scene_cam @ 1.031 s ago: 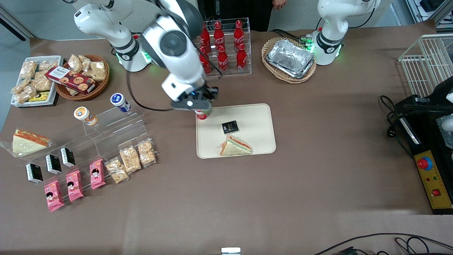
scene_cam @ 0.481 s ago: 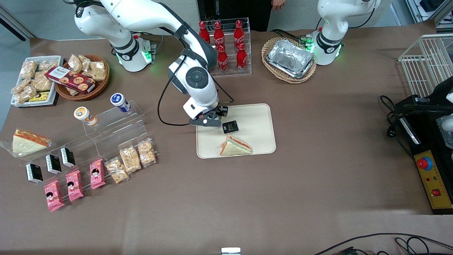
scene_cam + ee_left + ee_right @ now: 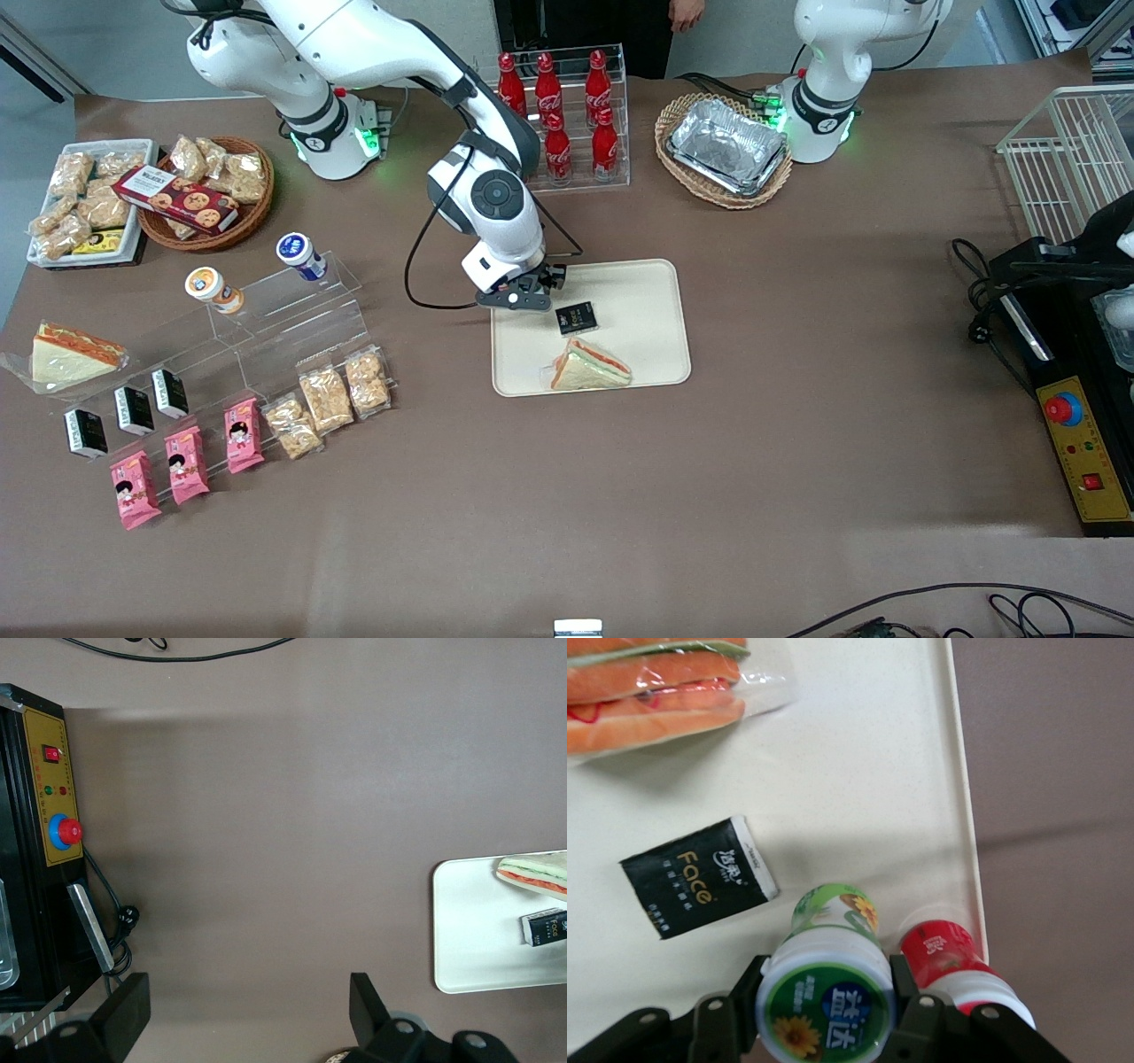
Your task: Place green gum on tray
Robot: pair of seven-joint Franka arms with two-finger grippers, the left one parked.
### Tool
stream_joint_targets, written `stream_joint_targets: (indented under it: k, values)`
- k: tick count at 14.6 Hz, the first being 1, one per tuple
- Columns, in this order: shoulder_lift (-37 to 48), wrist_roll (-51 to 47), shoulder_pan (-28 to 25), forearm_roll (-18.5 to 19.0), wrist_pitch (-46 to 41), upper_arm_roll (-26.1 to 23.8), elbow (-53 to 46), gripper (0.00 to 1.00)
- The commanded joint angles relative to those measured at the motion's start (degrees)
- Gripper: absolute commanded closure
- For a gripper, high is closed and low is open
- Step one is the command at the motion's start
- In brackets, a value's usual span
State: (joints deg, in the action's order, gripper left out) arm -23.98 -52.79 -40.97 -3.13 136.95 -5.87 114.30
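My right gripper (image 3: pixel 518 297) is well above the corner of the beige tray (image 3: pixel 638 301) nearest the working arm's base. In the right wrist view the gripper (image 3: pixel 826 1005) is shut on the green gum (image 3: pixel 826 992), with a finger on each side of its white lid. The bottle's green body points down at the tray (image 3: pixel 859 771), just inside the rim. In the front view the gum is hidden under the gripper. The tray also shows in the left wrist view (image 3: pixel 469 930).
A red-bodied bottle (image 3: pixel 943 952) stands on the tray right beside the gum, against the rim. A black packet (image 3: pixel 698 877) and a wrapped sandwich (image 3: pixel 656 691) lie on the tray. Blue (image 3: pixel 299 254) and orange (image 3: pixel 211 288) bottles sit on an acrylic shelf. A cola bottle rack (image 3: pixel 567 115) stands nearby.
The right arm has come down from high above the tray's corner to lower above it, with the gum still held. In the last half second it barely moved.
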Motion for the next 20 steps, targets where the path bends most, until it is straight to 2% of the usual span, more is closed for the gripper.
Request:
stream_joint_targets:
  k: [1, 2, 3, 4, 5, 6, 10, 12, 14, 15, 18, 20]
  values:
    - [-1.16, -2.66, -0.69, 1.2, 2.7, 0.51, 0.31, 0.82]
    - [-1.16, -4.41, -0.6, 1.29, 2.71, 0.51, 0.31, 0.71]
    - [-1.33, -4.69, -0.69, 1.29, 2.71, 0.59, 0.22, 0.7]
    - [-1.33, -4.69, -0.6, 1.9, 2.71, 0.68, 0.13, 0.55]
    - [-1.33, -5.21, -0.43, 2.42, 2.71, 0.77, 0.04, 0.12]
    - [-1.42, -5.13, -0.51, 2.6, 2.62, 0.77, 0.04, 0.0]
    - [1.03, -4.96, -0.25, 2.6, 1.22, 0.86, -0.31, 0.0]
    - [4.1, -4.34, 0.27, 3.21, -2.46, 1.21, -0.74, 0.0]
    - [7.79, -4.43, 0.45, 7.16, -9.55, 1.21, -1.97, 0.0]
    - [9.2, -4.52, 0.63, 7.78, -13.69, 1.47, -4.07, 0.0]
    - [13.86, -1.11, 3.52, 7.44, -28.0, 3.23, -12.5, 0.0]
    - [17.02, 7.66, 7.46, 7.18, -33.4, 3.23, -15.42, 0.0]
